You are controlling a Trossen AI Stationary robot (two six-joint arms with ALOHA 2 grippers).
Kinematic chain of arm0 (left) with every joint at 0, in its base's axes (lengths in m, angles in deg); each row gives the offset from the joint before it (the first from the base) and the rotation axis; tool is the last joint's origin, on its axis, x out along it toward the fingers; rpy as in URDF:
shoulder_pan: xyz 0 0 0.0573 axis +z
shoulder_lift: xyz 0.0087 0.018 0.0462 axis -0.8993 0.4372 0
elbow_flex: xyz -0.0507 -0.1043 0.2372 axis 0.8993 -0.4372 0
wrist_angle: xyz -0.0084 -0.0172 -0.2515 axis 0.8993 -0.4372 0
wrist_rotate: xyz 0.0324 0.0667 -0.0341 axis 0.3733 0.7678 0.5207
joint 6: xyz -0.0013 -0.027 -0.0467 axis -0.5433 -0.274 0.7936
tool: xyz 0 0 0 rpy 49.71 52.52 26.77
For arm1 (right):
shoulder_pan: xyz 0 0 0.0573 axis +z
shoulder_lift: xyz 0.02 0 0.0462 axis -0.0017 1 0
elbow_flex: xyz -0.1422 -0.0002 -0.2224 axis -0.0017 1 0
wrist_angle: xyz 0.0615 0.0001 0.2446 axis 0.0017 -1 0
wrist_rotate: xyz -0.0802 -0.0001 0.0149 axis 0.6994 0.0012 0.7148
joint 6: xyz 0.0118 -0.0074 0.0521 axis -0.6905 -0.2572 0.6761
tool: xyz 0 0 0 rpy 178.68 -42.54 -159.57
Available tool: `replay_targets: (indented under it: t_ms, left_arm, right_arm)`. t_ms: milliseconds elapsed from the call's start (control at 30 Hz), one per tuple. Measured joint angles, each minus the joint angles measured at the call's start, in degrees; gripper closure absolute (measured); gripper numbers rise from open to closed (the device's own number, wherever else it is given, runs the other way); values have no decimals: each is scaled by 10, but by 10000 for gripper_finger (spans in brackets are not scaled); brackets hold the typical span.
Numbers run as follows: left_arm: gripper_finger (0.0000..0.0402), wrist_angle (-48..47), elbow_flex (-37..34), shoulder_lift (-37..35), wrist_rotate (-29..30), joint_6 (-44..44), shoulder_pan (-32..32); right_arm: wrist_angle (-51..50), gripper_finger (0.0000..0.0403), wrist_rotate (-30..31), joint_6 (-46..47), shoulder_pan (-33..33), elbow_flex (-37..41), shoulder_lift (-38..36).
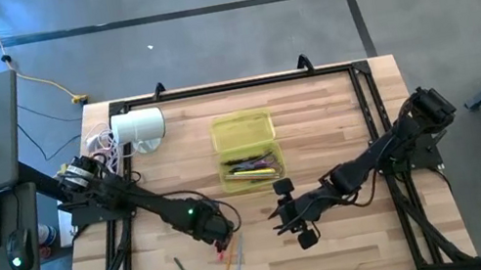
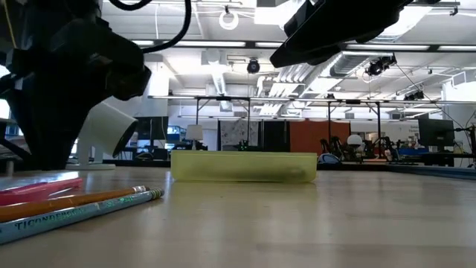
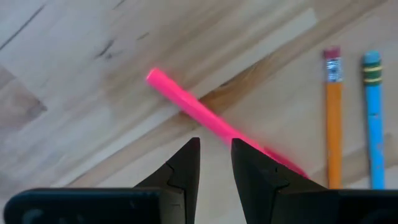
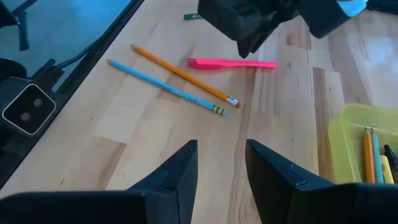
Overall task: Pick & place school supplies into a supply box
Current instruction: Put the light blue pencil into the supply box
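A thin pink pen (image 3: 199, 110) lies flat on the wooden table (image 1: 339, 128), low and left of middle in the high view. An orange pencil (image 3: 334, 118) and a light blue pencil (image 3: 374, 118) lie just beside it. The left gripper (image 3: 214, 149) hangs right over the pink pen with its two dark fingers a little apart, holding nothing.

This looks like the picking-up step. Next, I think the fingers must drop around the pen and squeeze.

The shallow see-through yellow-green plastic box (image 1: 243, 131) sits near the middle, with some pens inside. The right gripper (image 4: 221, 155) waits beside the box, open and empty.
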State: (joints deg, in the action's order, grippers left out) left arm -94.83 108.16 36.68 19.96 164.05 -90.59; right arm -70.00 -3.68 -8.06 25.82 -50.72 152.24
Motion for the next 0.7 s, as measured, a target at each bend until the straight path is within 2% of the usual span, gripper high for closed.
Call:
replay_targets:
  t_ms: [333, 533, 700]
  left_arm:
    - [275, 155, 0, 0, 79, -73, -5]
    - [275, 155, 1, 13, 121, -94, -5]
    - [275, 165, 1, 45, 117, -110, -4]
  right_arm:
    - [-11, 284, 0, -2, -2, 0, 0]
    - [-11, 284, 0, -2, -3, 0, 0]
    - [-18, 284, 1, -2, -4, 0, 0]
